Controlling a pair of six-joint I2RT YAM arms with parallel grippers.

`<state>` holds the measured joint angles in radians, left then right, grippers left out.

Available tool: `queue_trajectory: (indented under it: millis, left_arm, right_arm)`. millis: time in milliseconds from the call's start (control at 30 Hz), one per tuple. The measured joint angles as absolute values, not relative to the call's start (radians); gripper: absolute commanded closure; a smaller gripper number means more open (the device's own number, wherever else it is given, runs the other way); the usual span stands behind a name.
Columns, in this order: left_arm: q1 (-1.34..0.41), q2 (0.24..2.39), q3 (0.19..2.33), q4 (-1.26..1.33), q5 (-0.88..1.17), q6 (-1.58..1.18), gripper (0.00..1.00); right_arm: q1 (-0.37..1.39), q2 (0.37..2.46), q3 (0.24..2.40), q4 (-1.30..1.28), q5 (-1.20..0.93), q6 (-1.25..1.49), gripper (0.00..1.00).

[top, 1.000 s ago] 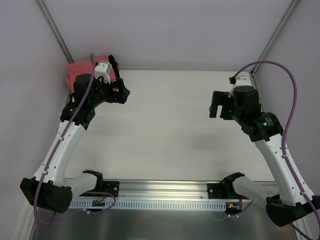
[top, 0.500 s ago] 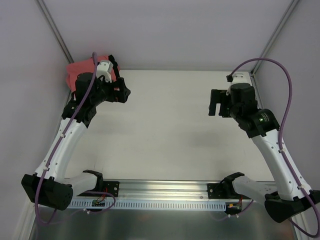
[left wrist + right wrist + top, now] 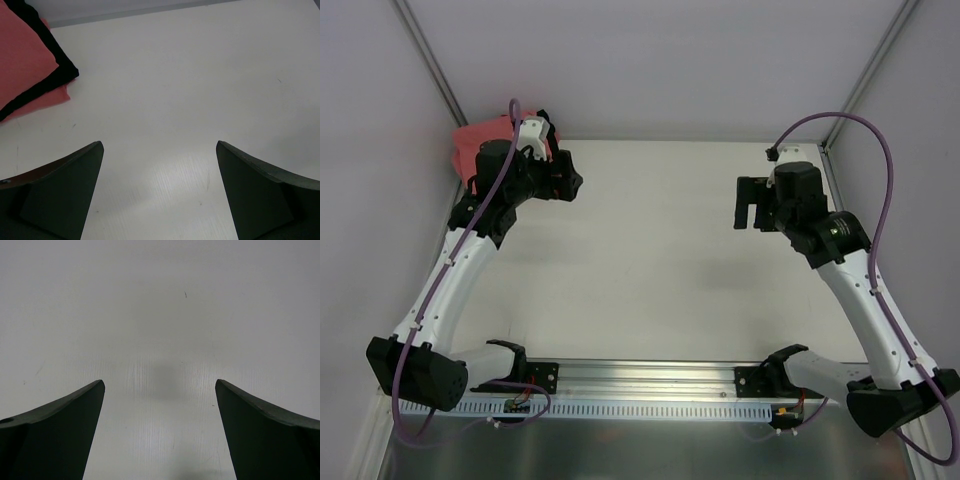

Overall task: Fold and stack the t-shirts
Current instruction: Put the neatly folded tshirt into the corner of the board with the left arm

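Coral-red t-shirt [image 3: 470, 140] lies folded in the upper left of the top view, at the table's [image 3: 650, 260] far corner. The left wrist view shows the black t-shirt [image 3: 62, 70] layered with it. Left gripper [image 3: 563, 180], just beside the stack, and right gripper [image 3: 748, 205], at centre right, both stand spread wide, holding nothing.

A flat, matt white counter [image 3: 660, 250] is seen from above. At its 10 o'clock corner a folded coral-red cotton t-shirt [image 3: 470, 135] is laid, only partly seen from above. In the left wrist view the pile is found at 10 o'clock: coral-red cloth lies on top, the edge of a black cotton t-shirt [image 3: 62, 75] shows beneath it, and a coral-red strip below that touches the counter. A few small dark specks [image 3: 185, 295] are scattered over the surface.
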<state>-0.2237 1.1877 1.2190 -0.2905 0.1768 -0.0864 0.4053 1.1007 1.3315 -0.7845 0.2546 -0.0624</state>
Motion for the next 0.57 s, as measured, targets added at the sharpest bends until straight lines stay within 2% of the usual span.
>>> queue_trajectory:
  millis: [567]
  left_arm:
    - [-0.223,1.210,1.229,-0.290,0.173,-0.085,0.01]
  right_arm:
    - [0.405,1.118,1.337,-0.765,0.249,-0.064,0.01]
